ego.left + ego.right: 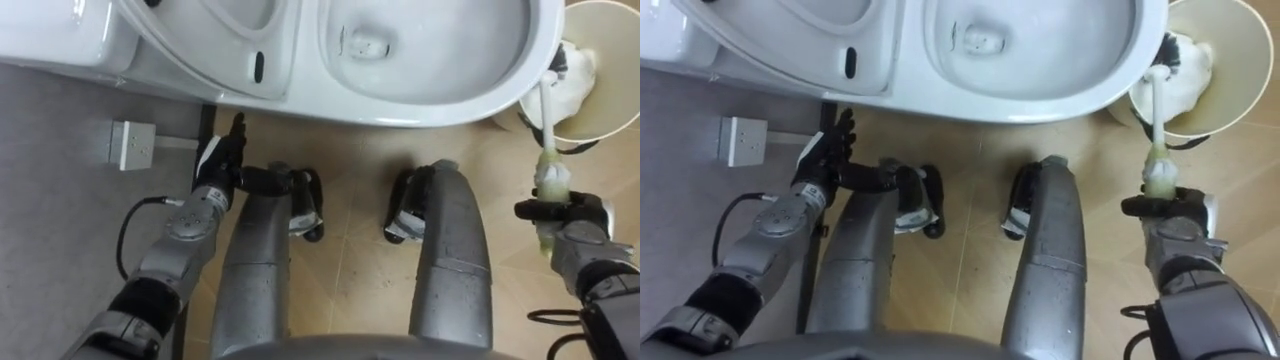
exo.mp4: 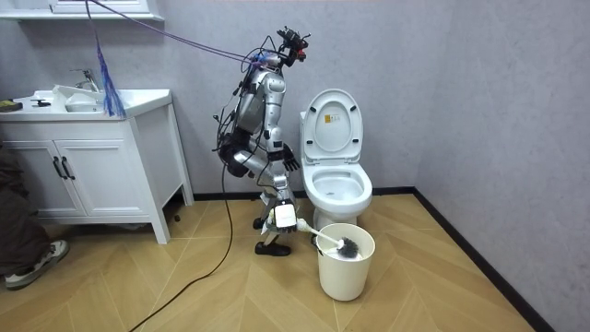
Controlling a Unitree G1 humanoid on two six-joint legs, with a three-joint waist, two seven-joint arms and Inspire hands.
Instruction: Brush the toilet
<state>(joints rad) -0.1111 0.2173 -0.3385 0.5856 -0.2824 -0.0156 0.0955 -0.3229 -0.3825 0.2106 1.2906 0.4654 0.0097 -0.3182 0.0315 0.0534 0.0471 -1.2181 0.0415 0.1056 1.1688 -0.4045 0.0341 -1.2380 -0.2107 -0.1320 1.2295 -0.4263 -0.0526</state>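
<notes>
Brush (image 1: 548,130): head is down in the bucket (image 1: 612,70), handle slants up and out to my R hand (image 1: 570,215), fingers clenched round the grip end. Bucket stands on the floor just beside the toilet (image 1: 440,100), at the front-right of the bowl; seat and lid are up, bowl open. L hand (image 1: 222,155) hangs by the left thigh, fingers released and straight, holding nothing. I'm standing right at the bowl's side.

Risks as I read them: lifting at this slant, the head could snag the bucket rim and tip the bucket over. I hold far from the head, so it may swing and knock the toilet rim. A wet head would prob. drip on the floor during the crossover.
</notes>
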